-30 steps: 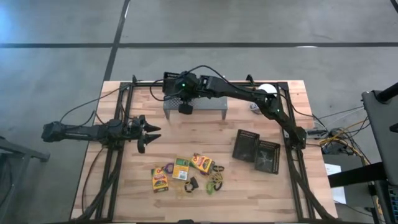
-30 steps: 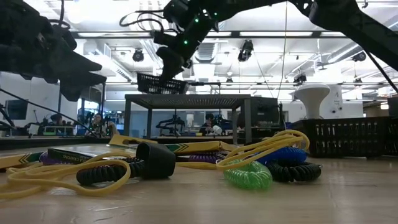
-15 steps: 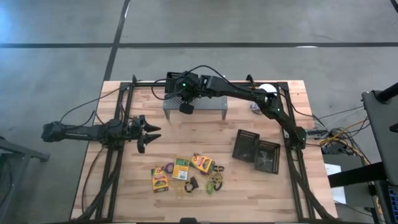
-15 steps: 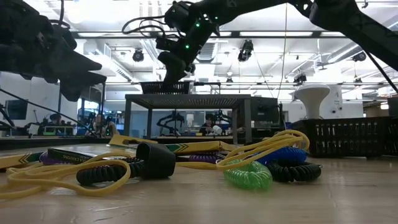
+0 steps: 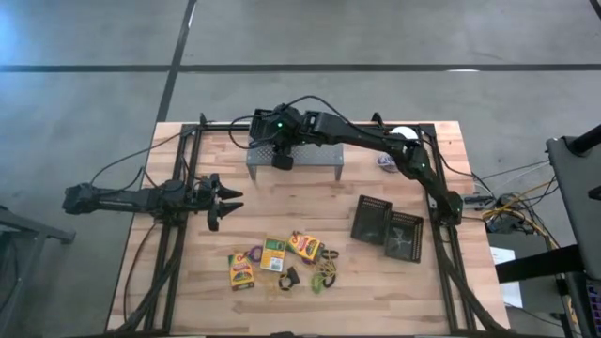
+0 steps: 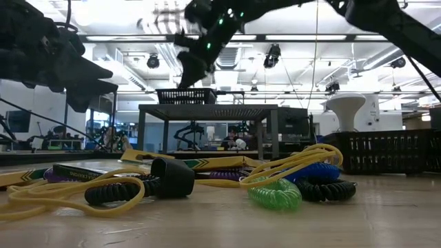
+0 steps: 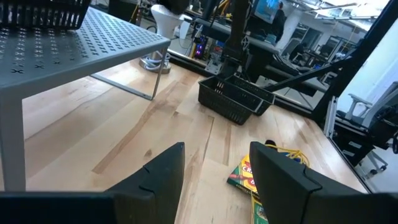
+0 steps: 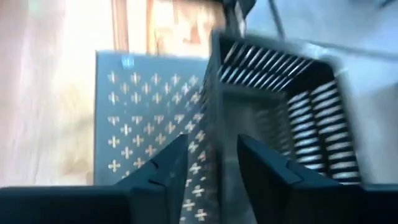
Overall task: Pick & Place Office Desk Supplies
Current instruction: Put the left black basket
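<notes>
- The light wooden worktop (image 5: 310, 202) carries a grey perforated metal shelf (image 5: 315, 161) near its far edge.
- A small black mesh basket (image 6: 185, 96) stands on that shelf's left end.
- Right gripper (image 8: 208, 163) hangs just above the basket, fingers parted, gripping nothing.
- Left gripper (image 7: 217, 171) waits over the worktop's left side, fingers spread, empty.
- Yellow-and-green crayon boxes (image 5: 272, 255) and coloured rubber bands (image 5: 326, 277) lie near the front edge.

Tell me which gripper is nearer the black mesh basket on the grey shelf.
Right. The right gripper hangs directly above the black mesh basket at the left end of the grey shelf. The left gripper waits low over the table's left side, clear of the shelf.
</notes>
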Robot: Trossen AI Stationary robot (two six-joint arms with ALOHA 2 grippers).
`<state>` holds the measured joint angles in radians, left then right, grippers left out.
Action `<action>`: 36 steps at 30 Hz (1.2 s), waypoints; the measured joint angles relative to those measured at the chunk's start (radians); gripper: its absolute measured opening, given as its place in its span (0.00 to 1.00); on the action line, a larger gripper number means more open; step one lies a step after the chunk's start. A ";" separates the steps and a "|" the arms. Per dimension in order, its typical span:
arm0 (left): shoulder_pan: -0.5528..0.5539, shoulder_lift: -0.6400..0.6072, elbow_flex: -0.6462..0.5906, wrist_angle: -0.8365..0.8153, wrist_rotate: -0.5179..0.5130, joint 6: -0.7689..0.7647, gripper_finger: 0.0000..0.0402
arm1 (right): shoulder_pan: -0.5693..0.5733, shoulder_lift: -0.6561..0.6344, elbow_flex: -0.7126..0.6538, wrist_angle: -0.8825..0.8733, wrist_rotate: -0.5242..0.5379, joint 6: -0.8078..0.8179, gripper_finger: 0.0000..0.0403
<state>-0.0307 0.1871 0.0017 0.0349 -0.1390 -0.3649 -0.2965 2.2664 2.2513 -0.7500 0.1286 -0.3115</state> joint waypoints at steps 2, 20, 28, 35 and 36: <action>0.000 0.000 0.000 0.000 0.000 0.000 0.46 | 0.003 -0.035 0.000 -0.010 -0.002 -0.019 0.39; 0.000 0.027 0.000 -0.002 0.000 -0.003 0.46 | 0.013 -0.271 -0.311 -0.165 -0.092 -0.082 0.37; 0.000 0.026 0.000 -0.002 0.000 -0.003 0.46 | -0.031 -0.422 -0.598 0.204 0.106 -0.250 0.34; 0.000 0.026 0.000 -0.001 -0.001 -0.002 0.46 | -0.060 -0.419 -0.657 0.314 0.167 -0.322 0.42; 0.000 0.026 0.000 -0.002 -0.001 -0.002 0.46 | -0.076 -0.418 -0.657 0.315 0.201 -0.296 0.43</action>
<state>-0.0307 0.2134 0.0017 0.0334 -0.1402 -0.3672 -0.3720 1.8486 1.5948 -0.4350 0.3298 -0.6076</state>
